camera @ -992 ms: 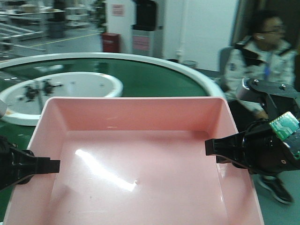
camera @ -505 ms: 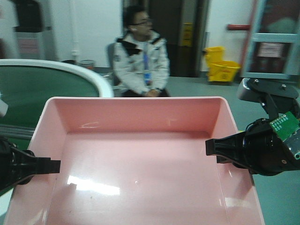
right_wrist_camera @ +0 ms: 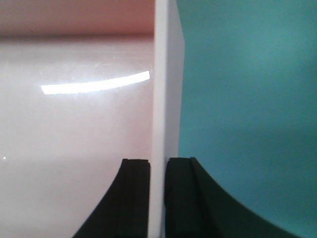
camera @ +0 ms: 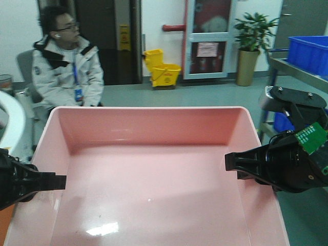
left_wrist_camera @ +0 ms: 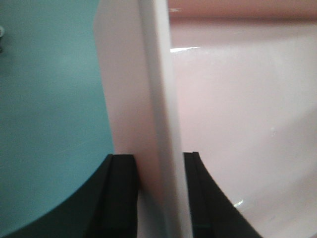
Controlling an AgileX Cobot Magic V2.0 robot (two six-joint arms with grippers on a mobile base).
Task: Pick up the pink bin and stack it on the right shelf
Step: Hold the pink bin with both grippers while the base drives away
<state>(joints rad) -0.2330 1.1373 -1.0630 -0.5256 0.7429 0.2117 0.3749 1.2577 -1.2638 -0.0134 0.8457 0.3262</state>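
Observation:
The pink bin (camera: 154, 184) fills the lower front view, held up between both arms, and it is empty. My left gripper (camera: 54, 182) is shut on its left wall. In the left wrist view the black jaws straddle that wall (left_wrist_camera: 153, 74), and the gripper (left_wrist_camera: 158, 158) has one jaw inside and one outside. My right gripper (camera: 241, 166) is shut on the right wall. The right wrist view shows the gripper (right_wrist_camera: 158, 161) pinching the rim (right_wrist_camera: 163, 74). The dark grey shelf top with tape lines is out of view.
A man in a white jacket (camera: 66, 66) sits at the far left. A yellow mop bucket (camera: 163, 69), a glass door (camera: 207, 38) and a potted plant (camera: 248, 48) stand behind. A grey rack (camera: 294, 72) with blue crates (camera: 310, 51) is at the right. The floor is teal.
The whole view has swung to the right: the green round conveyor has left the frame, and the seated man has slid from right to left. The bin and both grippers hold the same pose.

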